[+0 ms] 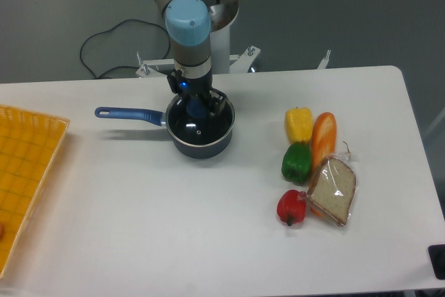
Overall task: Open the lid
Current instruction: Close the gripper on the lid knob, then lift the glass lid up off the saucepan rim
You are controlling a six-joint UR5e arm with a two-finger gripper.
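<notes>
White table (208, 227); glass lid (201, 126) flat on saucepan (199, 132), hand (197, 108) seemingly gripping knob.

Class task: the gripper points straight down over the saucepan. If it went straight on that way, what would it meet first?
The blue knob of the lid: the gripper is right at it, probably touching already, though contact is hard to judge here. Below lies the saucepan.

Yellow pepper (299, 124), green pepper (296, 162), red pepper (291, 206), carrot (323, 138), bagged bread (333, 190); orange tray (24, 172) far left.
</notes>
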